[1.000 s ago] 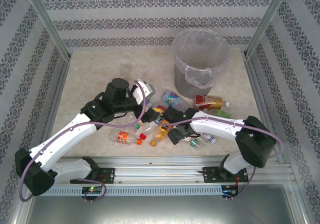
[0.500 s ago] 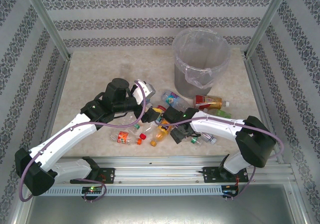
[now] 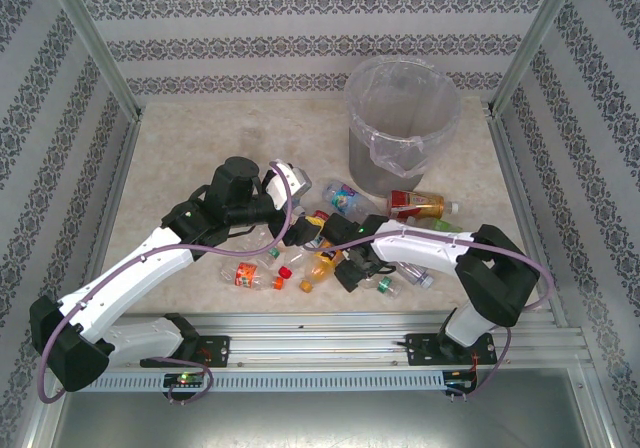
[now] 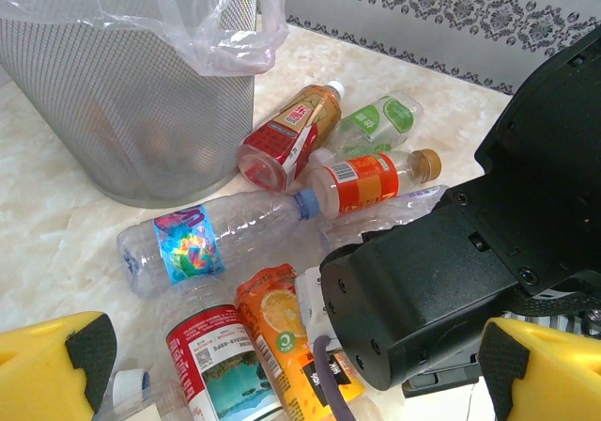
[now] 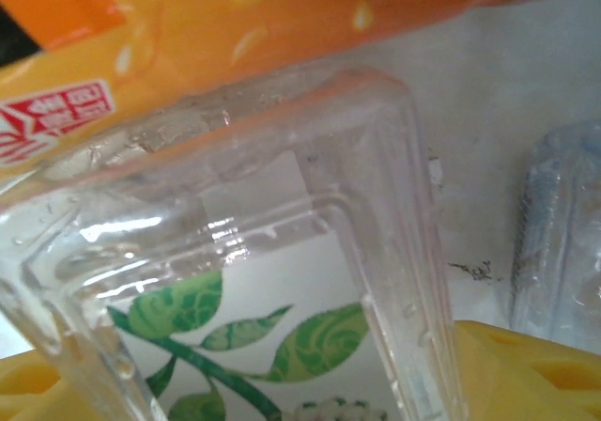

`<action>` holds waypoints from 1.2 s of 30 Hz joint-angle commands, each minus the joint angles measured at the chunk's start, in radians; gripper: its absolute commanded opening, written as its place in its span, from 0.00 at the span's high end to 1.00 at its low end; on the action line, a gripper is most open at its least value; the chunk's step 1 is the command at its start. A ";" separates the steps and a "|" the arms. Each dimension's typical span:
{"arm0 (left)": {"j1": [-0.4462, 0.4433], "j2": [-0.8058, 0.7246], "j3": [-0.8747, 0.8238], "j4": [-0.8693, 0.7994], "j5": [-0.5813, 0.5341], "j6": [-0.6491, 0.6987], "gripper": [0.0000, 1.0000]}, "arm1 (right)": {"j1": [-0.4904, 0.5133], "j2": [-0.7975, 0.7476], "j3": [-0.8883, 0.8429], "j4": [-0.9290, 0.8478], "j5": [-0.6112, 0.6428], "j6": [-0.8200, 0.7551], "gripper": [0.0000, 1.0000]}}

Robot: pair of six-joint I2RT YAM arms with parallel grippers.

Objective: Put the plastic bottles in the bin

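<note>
Near the middle of the marble-patterned worktop [image 3: 190, 148], most of the plastic bottles [image 3: 330, 243] lie on their sides in a loose heap between the two arms. The grey mesh bin [image 3: 400, 133], lined with a clear bag [image 4: 235, 36] folded over its rim, stands upright towards the far right of the worktop, apart from the heap. Just beside its base lie a red-label tea bottle [image 4: 286, 139] with a white cap and a green-label bottle [image 4: 376, 120]. Closer to the heap lie an orange-label bottle with a gold cap [image 4: 366, 179] and a clear blue-label bottle [image 4: 188, 247] with a blue cap. The left claw [image 4: 300, 383] is released, its yellow fingers [image 4: 56, 365] spread wide above the heap and holding nothing; an orange juice bottle [image 4: 277, 336] and a red-label bottle with a landscape print [image 4: 221, 365] lie between them, with the black wrist of the right arm [image 4: 451, 252] just beside. The right claw [image 5: 272, 393] sits low in the heap, closing on a clear square-shouldered leaf-label bottle [image 5: 282, 280], a yellow finger on each side. The orange juice bottle lies just beyond it, and a crushed clear bottle [image 5: 554, 233] rests on the worktop to one side.
</note>
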 commanded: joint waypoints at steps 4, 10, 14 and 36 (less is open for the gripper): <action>-0.018 -0.010 0.004 -0.011 -0.009 0.027 0.00 | 0.008 0.007 0.018 0.021 -0.015 -0.007 0.30; -0.018 -0.016 0.002 -0.003 -0.016 0.021 0.00 | -0.007 -0.070 0.001 -0.013 -0.001 0.002 0.35; -0.018 -0.019 -0.002 0.010 -0.020 0.009 0.00 | -0.031 -0.154 -0.011 -0.022 -0.009 0.025 0.36; -0.017 -0.090 -0.100 0.305 0.089 -0.260 0.00 | -0.201 -0.543 0.159 0.112 -0.162 0.096 0.41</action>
